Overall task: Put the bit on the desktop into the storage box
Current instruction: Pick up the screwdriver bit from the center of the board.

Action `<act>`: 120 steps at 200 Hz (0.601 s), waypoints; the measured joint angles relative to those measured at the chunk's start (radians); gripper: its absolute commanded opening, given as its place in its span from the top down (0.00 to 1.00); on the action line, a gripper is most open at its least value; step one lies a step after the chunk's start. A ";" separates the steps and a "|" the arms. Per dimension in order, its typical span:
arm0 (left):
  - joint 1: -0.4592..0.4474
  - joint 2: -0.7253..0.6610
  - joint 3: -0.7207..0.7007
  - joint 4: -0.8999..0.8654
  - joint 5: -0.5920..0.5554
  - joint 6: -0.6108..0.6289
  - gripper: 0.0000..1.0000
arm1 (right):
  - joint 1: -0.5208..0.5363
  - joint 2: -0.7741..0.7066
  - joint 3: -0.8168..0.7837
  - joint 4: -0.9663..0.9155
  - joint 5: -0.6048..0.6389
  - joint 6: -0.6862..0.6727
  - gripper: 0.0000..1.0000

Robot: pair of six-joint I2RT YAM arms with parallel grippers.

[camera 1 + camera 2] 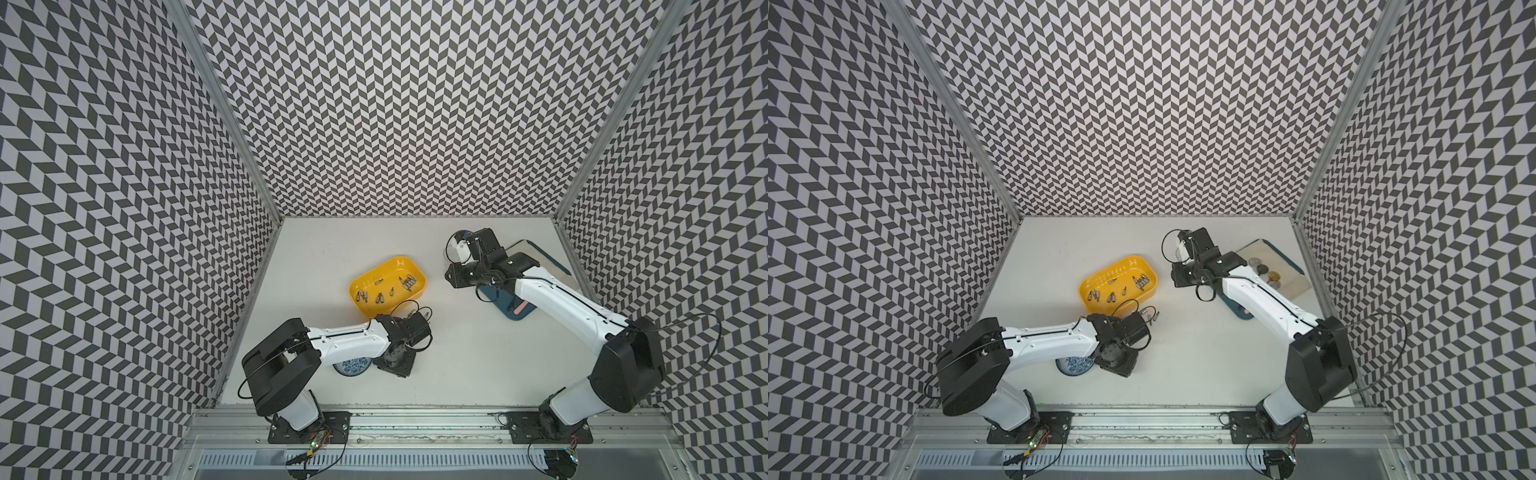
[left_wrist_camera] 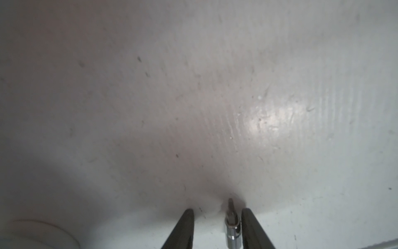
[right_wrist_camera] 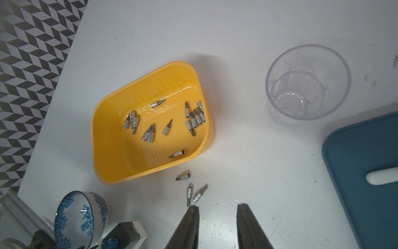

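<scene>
Left hand [image 2: 217, 211]: down at the table [image 2: 193, 97], fingers apart and nothing gripped yet. One finger sits right beside the bit, and its partner stands clear on the other side.
Bit [image 2: 232, 224]: a small chrome piece lying flat on the table between the left fingers, with its narrow tip pointing out past the fingertips.
Loose bits [image 3: 183, 176]: the right wrist view shows three on the table, close together, just outside the storage box's wall. I cannot tell which one the left hand straddles.
Storage box [image 3: 112, 151]: yellow, upright and open-topped, already holding a scatter of stored bits [image 3: 148, 132]. In both top views it lies just beyond the left hand.
Right hand [image 3: 217, 206]: held high over the table, fingers apart and empty, taking no part.
Surroundings: a blue-and-white bowl [image 3: 73, 215] sits near the box. A clear glass [image 3: 271, 101] and a dark-blue board [image 3: 361, 172] stand farther off, well apart from the bits.
Step in hand: by my reading, this is the grasp stage of a pick, with most bits stored and only a few left outside.
Next move: the fingers need to meet squarely across the chrome collar. The bit sits off-centre, so it may slide or roll as the free finger arrives. After that comes a short lift clear of the wall, a carry over the box and a low release.
</scene>
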 measured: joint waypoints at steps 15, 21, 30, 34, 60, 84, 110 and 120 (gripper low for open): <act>-0.001 0.000 -0.001 0.002 0.000 -0.002 0.66 | 0.000 -0.003 -0.012 0.000 0.000 0.000 0.66; -0.002 0.000 -0.002 0.002 0.000 -0.001 0.67 | 0.000 -0.004 -0.018 0.000 0.000 0.000 0.66; -0.004 0.000 -0.002 0.002 0.001 -0.003 0.69 | 0.000 -0.006 -0.025 -0.001 0.000 0.000 0.66; -0.005 0.000 -0.003 0.002 0.000 -0.003 0.70 | 0.000 -0.007 -0.027 -0.001 0.000 0.000 0.66; -0.008 -0.001 -0.005 0.002 0.000 -0.007 0.74 | 0.000 -0.012 -0.042 0.000 0.000 0.001 0.66; -0.014 -0.004 -0.008 0.003 0.002 -0.015 0.83 | 0.000 -0.025 -0.051 0.000 0.000 0.002 0.66; -0.020 -0.012 -0.015 0.006 0.007 -0.025 0.94 | 0.000 -0.038 -0.063 0.004 -0.002 0.003 0.66; -0.021 -0.013 -0.015 0.006 0.008 -0.031 0.96 | 0.000 -0.045 -0.077 0.005 -0.003 0.005 0.66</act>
